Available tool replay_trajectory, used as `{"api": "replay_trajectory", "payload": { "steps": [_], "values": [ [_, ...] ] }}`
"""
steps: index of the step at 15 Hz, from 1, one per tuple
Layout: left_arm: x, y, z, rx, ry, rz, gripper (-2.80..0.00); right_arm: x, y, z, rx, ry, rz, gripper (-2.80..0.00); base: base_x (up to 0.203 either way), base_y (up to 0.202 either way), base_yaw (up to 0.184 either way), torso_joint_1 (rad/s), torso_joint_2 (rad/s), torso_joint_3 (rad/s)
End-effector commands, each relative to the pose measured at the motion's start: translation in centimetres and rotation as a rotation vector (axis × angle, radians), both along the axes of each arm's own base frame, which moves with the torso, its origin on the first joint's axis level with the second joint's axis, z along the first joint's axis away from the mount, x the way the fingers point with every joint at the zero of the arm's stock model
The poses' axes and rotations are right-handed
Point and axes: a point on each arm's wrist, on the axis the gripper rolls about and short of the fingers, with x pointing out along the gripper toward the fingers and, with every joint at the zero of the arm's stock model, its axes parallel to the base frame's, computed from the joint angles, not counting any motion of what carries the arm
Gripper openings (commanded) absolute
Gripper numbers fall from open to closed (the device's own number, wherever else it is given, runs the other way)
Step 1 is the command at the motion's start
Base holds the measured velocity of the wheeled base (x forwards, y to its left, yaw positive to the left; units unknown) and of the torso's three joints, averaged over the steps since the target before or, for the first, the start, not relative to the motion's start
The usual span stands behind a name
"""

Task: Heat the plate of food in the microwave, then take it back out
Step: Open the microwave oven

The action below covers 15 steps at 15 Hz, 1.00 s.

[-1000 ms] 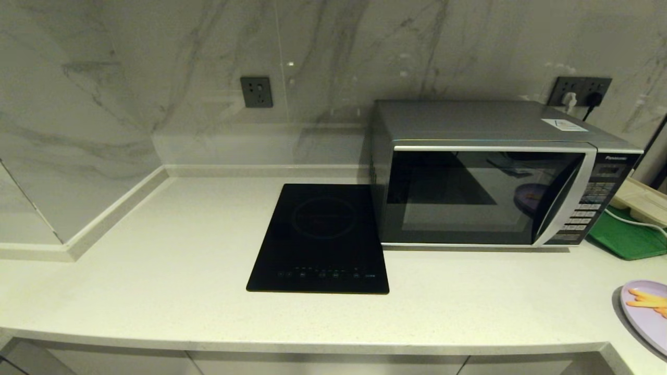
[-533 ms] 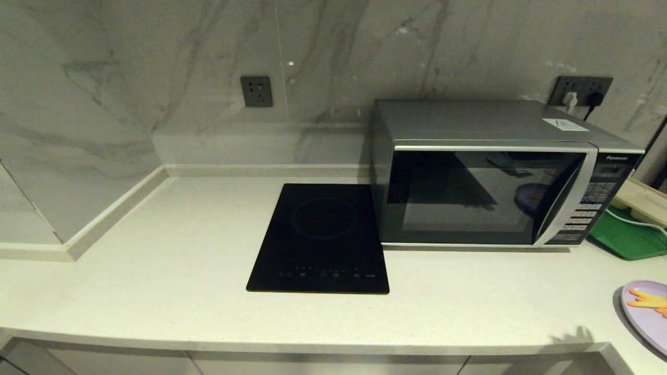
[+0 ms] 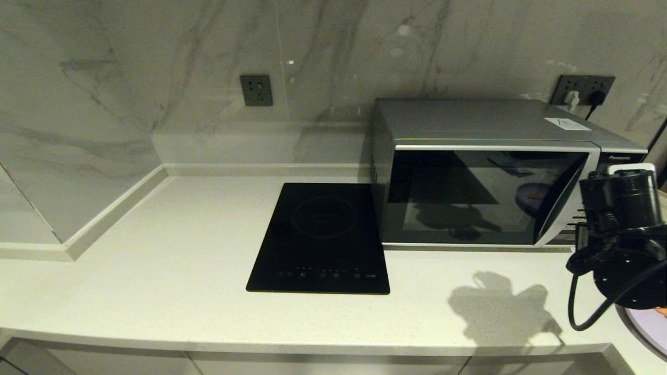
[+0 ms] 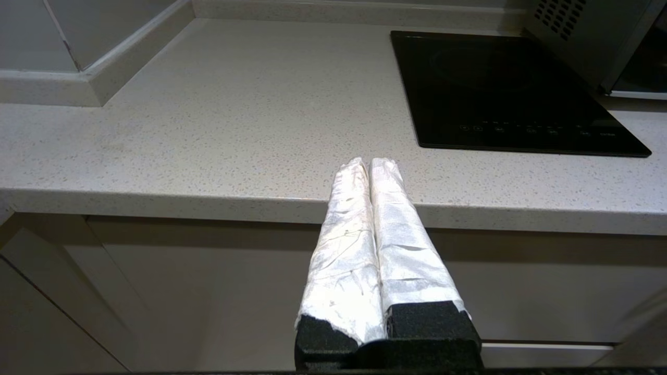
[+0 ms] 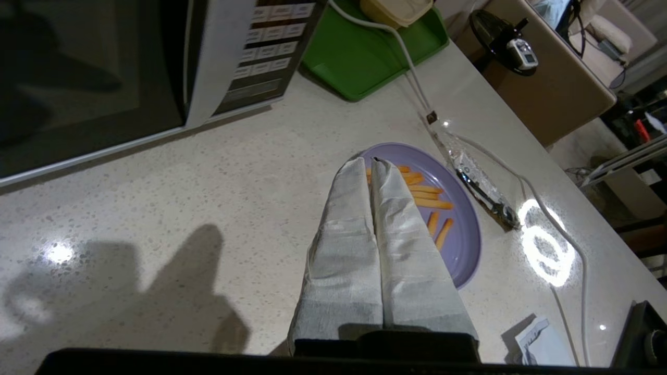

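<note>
Plate of food (image 5: 458,234) on counter (image 5: 208,198), front-right of the closed microwave (image 3: 484,172); green tray (image 5: 365,57) and white cable (image 5: 542,203) near. Right gripper (image 5: 371,162) above plate, jaws clenched, empty. Left gripper (image 4: 369,162) parked at counter edge, clenched

I see the microwave (image 3: 500,172) standing on the countertop (image 3: 156,271) against the back wall, to the right of centre, its door closed. The induction hob (image 3: 320,239) lies flat just left of it, nearer the front edge. A wall socket (image 3: 256,90) sits behind and above the hob; a second socket (image 3: 583,88) is behind the microwave's right corner. Right of the microwave lies a tray (image 5: 370,52) with a cable (image 5: 411,78) running across it. The plate of food (image 5: 458,219) rests on the counter in front of the tray, near the right edge. My right gripper (image 5: 372,161) hangs above that plate; my left gripper (image 4: 369,162) sits above the level of the counter's front edge, left of the hob.
</note>
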Motion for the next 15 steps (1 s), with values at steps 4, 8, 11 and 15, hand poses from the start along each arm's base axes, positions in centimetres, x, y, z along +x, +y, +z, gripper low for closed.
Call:
{"api": "replay_trajectory", "payload": {
  "steps": [4, 8, 11, 15],
  "values": [
    [0.0, 0.0, 0.0, 0.0, -0.001, 0.001, -2.8, 4.3, 1.6, -3.8, -0.021, 0.088, -0.002, 0.0, 0.0, 0.0, 0.0, 0.0, 0.0, 0.0],
    [0.0, 0.0, 0.0, -0.001, -0.001, 0.001, -2.8, 7.1, 1.8, -4.3, -0.013, 0.068, -0.032, 0.0, 0.0, 0.0, 0.0, 0.0, 0.0, 0.0],
    [0.0, 0.0, 0.0, -0.001, -0.001, 0.001, -2.8, 9.2, -0.4, -4.1, -0.006, 0.049, -0.112, 0.0, 0.0, 0.0, 0.0, 0.0, 0.0, 0.0],
    [0.0, 0.0, 0.0, -0.001, -0.001, 0.001, -2.8, 10.8, -3.1, -3.4, 0.01, 0.011, -0.187, 0.0, 0.0, 0.0, 0.0, 0.0, 0.0, 0.0]
  ]
}}
